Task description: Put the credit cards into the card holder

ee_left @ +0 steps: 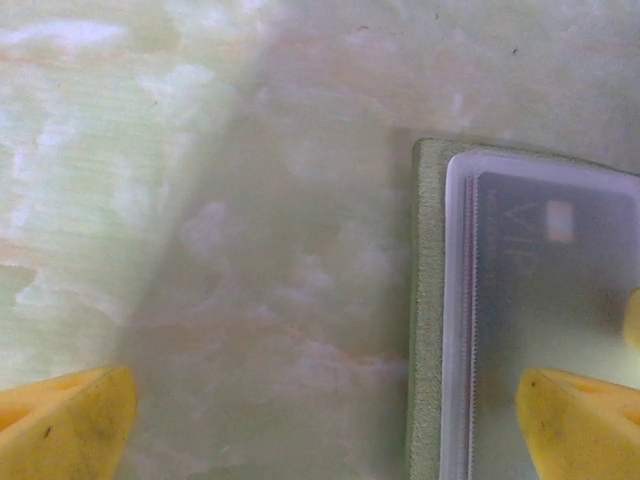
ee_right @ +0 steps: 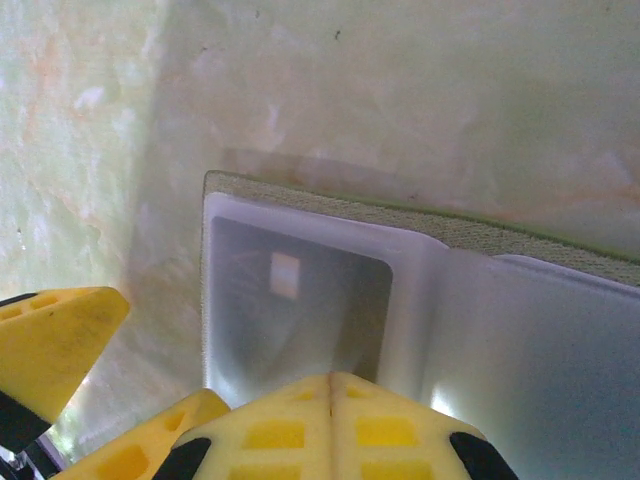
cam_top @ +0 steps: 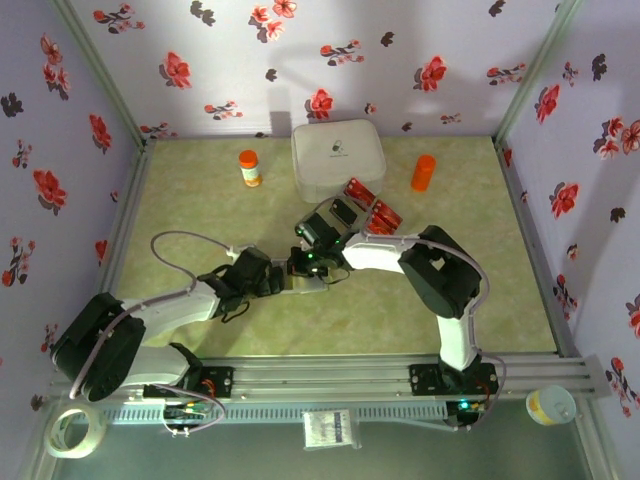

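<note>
The olive-green card holder (cam_top: 306, 284) lies open on the table between both grippers. A dark card (ee_right: 300, 310) sits inside its frosted sleeve, also seen as the dark card (ee_left: 550, 290) in the left wrist view. My right gripper (ee_right: 330, 385) is shut, its tips over the near edge of that card. My left gripper (ee_left: 325, 430) is open wide; its right fingertip (ee_left: 580, 420) rests over the holder (ee_left: 428, 300) and the other stands on bare table. Loose red cards (cam_top: 359, 191) (cam_top: 385, 217) and dark cards (cam_top: 343, 211) lie near the white box.
A big white rounded box (cam_top: 338, 158) stands at the back centre. An orange bottle with a white label (cam_top: 249, 167) is to its left and a plain orange bottle (cam_top: 424, 172) to its right. Flowered walls close in three sides.
</note>
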Controlling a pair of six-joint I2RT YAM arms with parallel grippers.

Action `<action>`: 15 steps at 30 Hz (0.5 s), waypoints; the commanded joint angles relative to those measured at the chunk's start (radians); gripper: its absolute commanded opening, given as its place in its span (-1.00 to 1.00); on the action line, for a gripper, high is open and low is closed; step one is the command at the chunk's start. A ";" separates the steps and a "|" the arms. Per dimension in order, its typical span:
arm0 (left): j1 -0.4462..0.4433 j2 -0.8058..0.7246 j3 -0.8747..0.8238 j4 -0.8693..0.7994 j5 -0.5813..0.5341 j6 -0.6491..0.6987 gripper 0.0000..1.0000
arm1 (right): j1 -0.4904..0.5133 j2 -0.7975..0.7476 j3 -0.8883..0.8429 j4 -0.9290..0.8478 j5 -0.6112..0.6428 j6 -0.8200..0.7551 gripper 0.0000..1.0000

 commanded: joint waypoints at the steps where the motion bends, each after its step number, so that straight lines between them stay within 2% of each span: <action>1: 0.001 -0.001 0.029 -0.016 0.005 0.017 0.96 | 0.009 0.027 -0.009 0.017 -0.011 0.024 -1.00; 15: -0.005 0.049 -0.019 0.054 0.011 0.000 0.96 | 0.012 0.038 -0.006 0.030 -0.019 0.041 -1.00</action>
